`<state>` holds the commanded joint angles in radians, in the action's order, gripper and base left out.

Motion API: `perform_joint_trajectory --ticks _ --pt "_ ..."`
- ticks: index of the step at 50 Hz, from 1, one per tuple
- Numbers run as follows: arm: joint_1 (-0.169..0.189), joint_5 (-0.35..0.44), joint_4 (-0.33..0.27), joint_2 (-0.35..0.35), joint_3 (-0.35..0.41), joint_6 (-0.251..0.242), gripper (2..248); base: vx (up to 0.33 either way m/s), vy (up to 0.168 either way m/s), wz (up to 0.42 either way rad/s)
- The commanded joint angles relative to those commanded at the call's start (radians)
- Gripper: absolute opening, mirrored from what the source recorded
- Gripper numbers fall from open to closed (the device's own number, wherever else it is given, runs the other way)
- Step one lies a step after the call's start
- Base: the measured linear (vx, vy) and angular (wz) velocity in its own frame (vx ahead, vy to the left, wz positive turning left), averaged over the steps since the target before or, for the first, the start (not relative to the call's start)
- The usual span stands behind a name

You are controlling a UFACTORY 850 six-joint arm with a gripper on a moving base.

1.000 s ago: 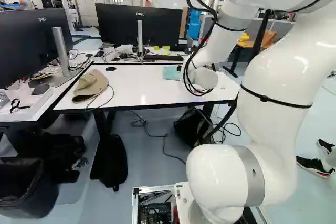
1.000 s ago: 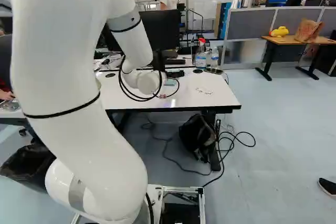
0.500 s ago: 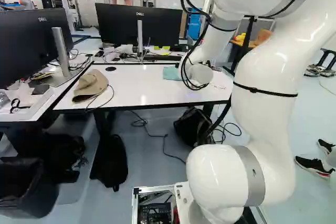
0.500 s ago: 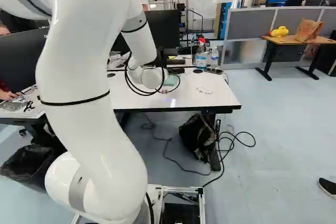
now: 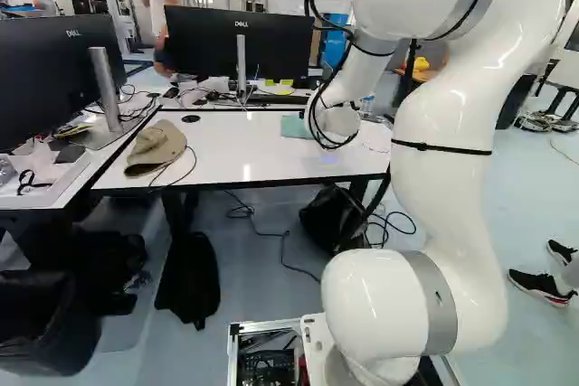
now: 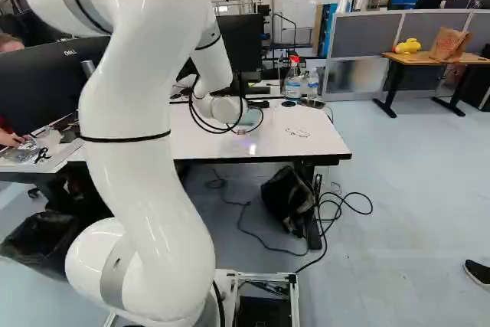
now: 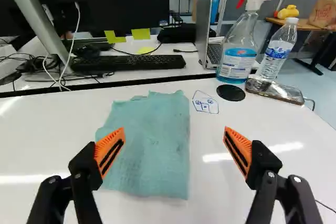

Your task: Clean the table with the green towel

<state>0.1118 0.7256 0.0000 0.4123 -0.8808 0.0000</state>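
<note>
In both base views the wrist hides the gripper's fingers. In the wrist view my gripper point(image 7: 171, 150) is open wide, nothing between its orange pads. The green towel point(image 7: 152, 142) lies spread flat on the white table point(image 7: 58, 129), ahead of the gripper and nearer one finger, which overlaps its edge in that view. Whether they touch I cannot tell. The towel point(image 5: 294, 126) shows beside the wrist in the left base view. A small blue drawing point(image 7: 205, 102) marks the tabletop beside the towel.
Beyond the towel stand a spray bottle point(image 7: 240, 40), a water bottle point(image 7: 276, 51), a phone point(image 7: 275, 90) and a black disc point(image 7: 231, 92). A keyboard point(image 7: 128, 62) and monitors are farther back. A tan hat point(image 5: 156, 148) lies on the table's left part.
The arm's elbow has swung leftward in the left base view and rightward in the right one. The wrist has shifted slightly farther over the table. Base and towel have stayed put.
</note>
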Motion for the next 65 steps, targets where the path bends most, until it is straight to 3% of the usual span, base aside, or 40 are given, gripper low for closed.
perform_joint_trajectory --ticks 43,60,61,65 --pt "-0.063 -0.229 0.0 0.173 -0.226 0.0 247 0.0 0.0 0.0" --pt "-0.064 -0.251 0.0 0.175 -0.229 0.0 247 0.0 0.0 0.0" --pt "-0.064 -0.251 0.0 0.175 -0.229 0.0 226 0.0 0.0 0.0" --pt "-0.064 -0.251 0.0 0.175 -0.229 0.0 226 0.0 0.0 0.0"
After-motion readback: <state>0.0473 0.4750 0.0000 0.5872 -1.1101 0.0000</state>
